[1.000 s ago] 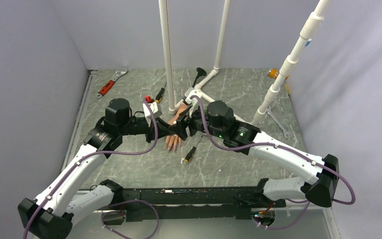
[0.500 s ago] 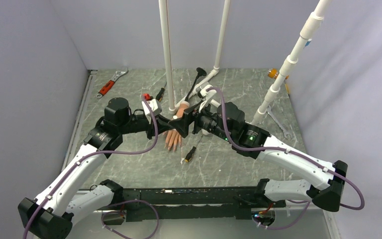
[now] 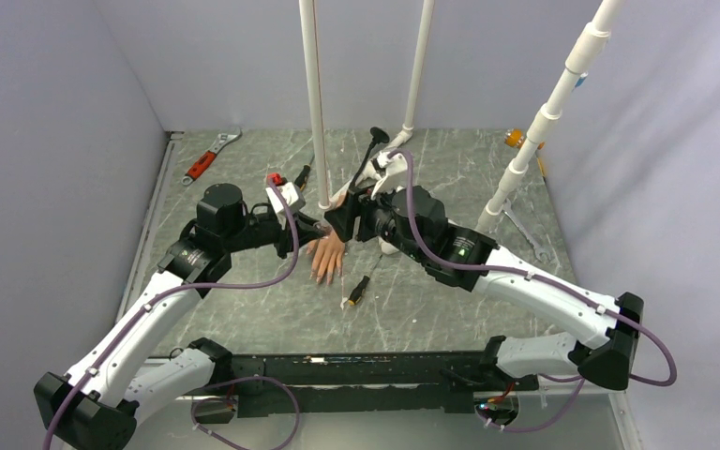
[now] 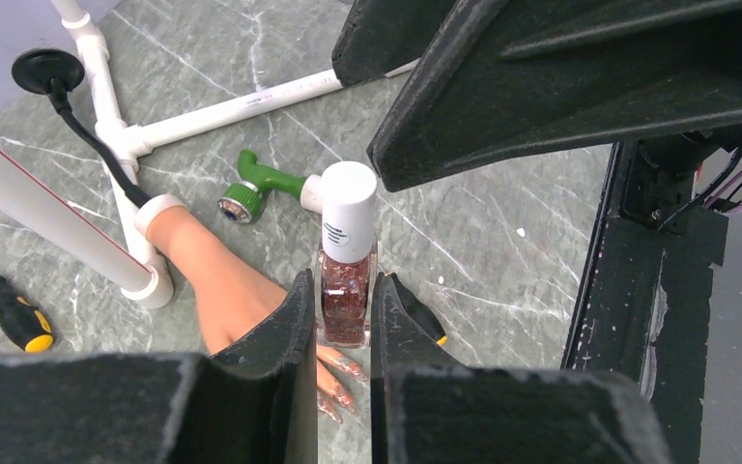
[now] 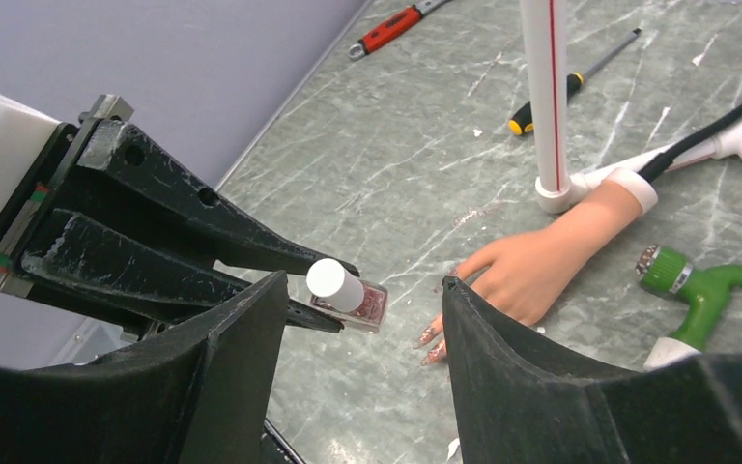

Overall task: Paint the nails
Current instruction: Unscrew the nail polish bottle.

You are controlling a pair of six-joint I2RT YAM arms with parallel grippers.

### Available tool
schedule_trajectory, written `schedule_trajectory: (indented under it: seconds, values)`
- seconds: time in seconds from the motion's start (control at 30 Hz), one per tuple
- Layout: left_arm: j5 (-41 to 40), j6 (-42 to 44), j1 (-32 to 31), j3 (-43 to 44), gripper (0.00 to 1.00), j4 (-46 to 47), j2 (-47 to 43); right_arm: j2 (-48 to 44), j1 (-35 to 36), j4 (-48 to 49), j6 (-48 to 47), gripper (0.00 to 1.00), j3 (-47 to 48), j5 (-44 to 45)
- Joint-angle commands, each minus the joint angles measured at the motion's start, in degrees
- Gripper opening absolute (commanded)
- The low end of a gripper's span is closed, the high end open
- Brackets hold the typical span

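Nails (image 5: pixel 430 340) lie on grey marbled table (image 3: pixel 244 309) (left gripper (image 4: pixel 345 282) clamps bottle (image 4: pixel 346 256), right gripper (image 5: pixel 362 282) parted).

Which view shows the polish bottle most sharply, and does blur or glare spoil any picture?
Left wrist view: polish bottle sharpest, evenly lit, no glare, while the left pincer near the lens is dark and soft. Right wrist view: bottle, mannequin hand and nails clear. Top view: soft even light, bottle lost among the dark arms.
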Motion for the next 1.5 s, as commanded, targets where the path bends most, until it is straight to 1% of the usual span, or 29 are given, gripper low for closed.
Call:
schedule_trajectory:
  seconds: [0.0, 0.37, 0.5, 0.67, 0.73, 0.77, 0.9, 1.0, 1.03, 1.23, 1.47]
  values:
    - [-1.5, -0.5, -0.3, 2.0, 0.00, 1.9, -0.2, 1.0, 0.9, -3.1, 2.4, 0.61, 5.1, 4.2]
    - [-3.0, -0.6, -0.3, 2.0, 0.00, 1.7, -0.4, 7.2, 2.7, -6.4, 1.8, 0.60, 10.6, 6.0]
    - [-3.1, -0.5, -0.2, 2.1, 0.00, 1.5, -0.2, 8.5, 3.1, -6.9, 1.5, 0.55, 11.7, 7.1]
    - [-3.1, -0.6, -0.2, 2.1, 0.00, 1.6, -0.3, 9.5, 3.6, -7.5, 0.7, 0.44, 12.3, 7.9]
    - [-3.1, -0.5, -0.3, 2.1, 0.00, 1.6, -0.4, 9.7, 3.8, -7.6, 0.0, 0.35, 12.3, 8.3]
    - [-3.1, -0.5, -0.3, 2.1, 0.00, 1.6, -0.4, 9.7, 3.9, -7.6, -0.3, 0.33, 12.2, 8.4]
    - [-3.1, -0.5, -0.2, 2.1, 0.00, 1.7, -0.5, 9.8, 3.9, -8.1, -1.3, 0.15, 12.4, 8.2]
    - [-3.1, -0.7, -0.2, 2.1, 0.00, 1.7, -0.5, 9.6, 4.0, -8.1, -1.8, 0.03, 12.1, 7.2]
    - [-3.2, -0.6, -0.3, 2.1, 0.00, 1.7, -0.5, 9.7, 3.9, -8.2, -1.9, 0.00, 12.1, 6.9]
    - [-2.0, -0.3, -0.2, 1.8, 0.00, 1.8, -0.6, 8.6, 4.0, -7.2, -3.7, 0.00, 10.3, 5.8]
    - [2.9, 0.6, -0.2, 1.7, 0.00, 2.0, -0.7, 5.5, 3.8, -2.9, -7.1, 0.00, 5.4, -1.1]
